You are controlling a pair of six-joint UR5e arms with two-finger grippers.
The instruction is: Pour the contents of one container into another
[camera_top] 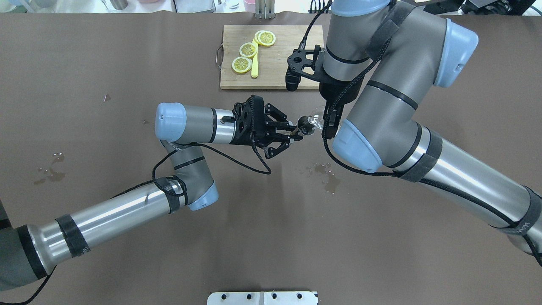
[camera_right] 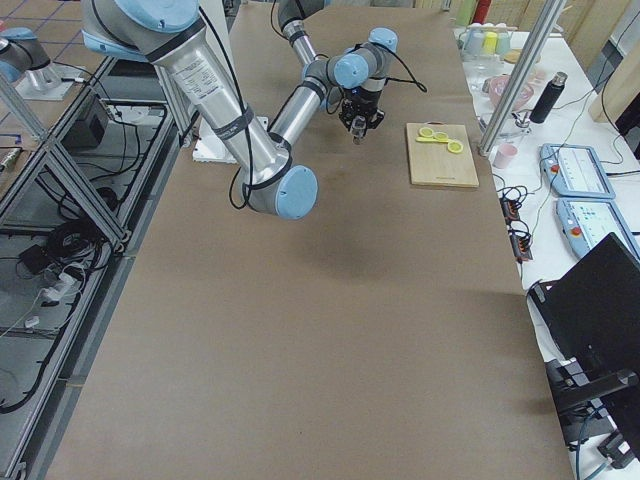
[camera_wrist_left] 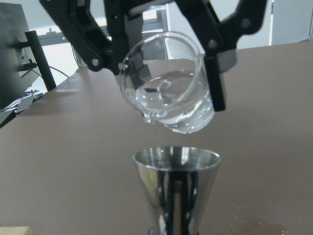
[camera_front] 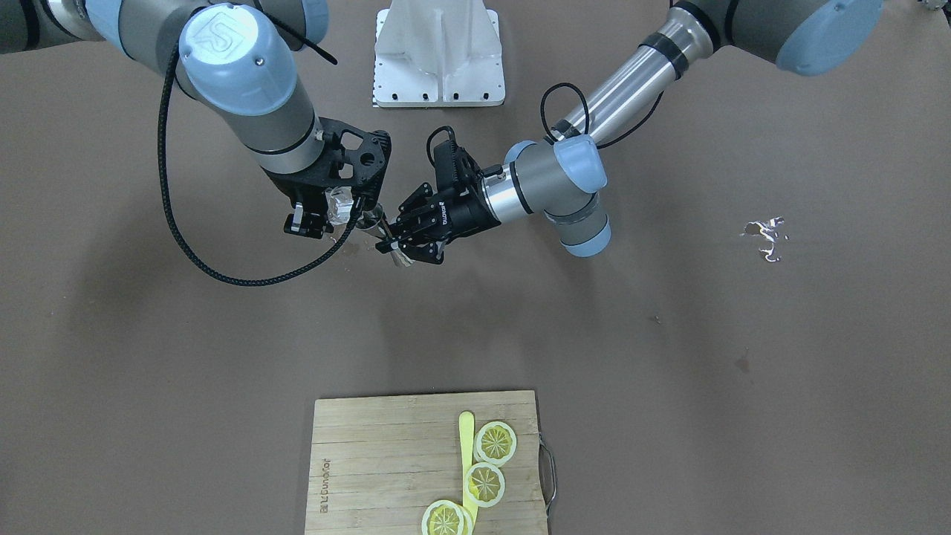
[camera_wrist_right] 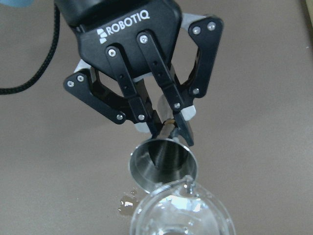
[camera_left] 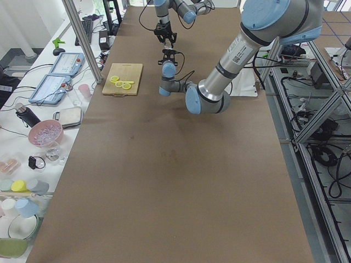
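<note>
Over the middle of the brown table [camera_top: 127, 254], you see the left gripper [camera_wrist_right: 168, 129] reaching in level, its fingers pinching a steel jigger [camera_wrist_left: 176, 181] at the narrow waist from both sides. The cup is held upright with its mouth open to the top. The right gripper [camera_front: 338, 210] comes down from above, its fingers clamped on either side of a glass beaker [camera_wrist_left: 168, 83]. The beaker is tipped so that its spout hangs just over the jigger's rim, and in the left wrist view glass and steel sit close but apart. Clear liquid pools in the lowered side of the beaker, by the lip. You can make out wet spots [camera_top: 328, 178] on the table, near the two grippers on the robot's side. At the far edge, well apart from the pour, a wooden cutting board [camera_top: 275, 72] carries three lemon slices [camera_top: 248, 49] and a yellow utensil [camera_top: 255, 67] lying among them.
</note>
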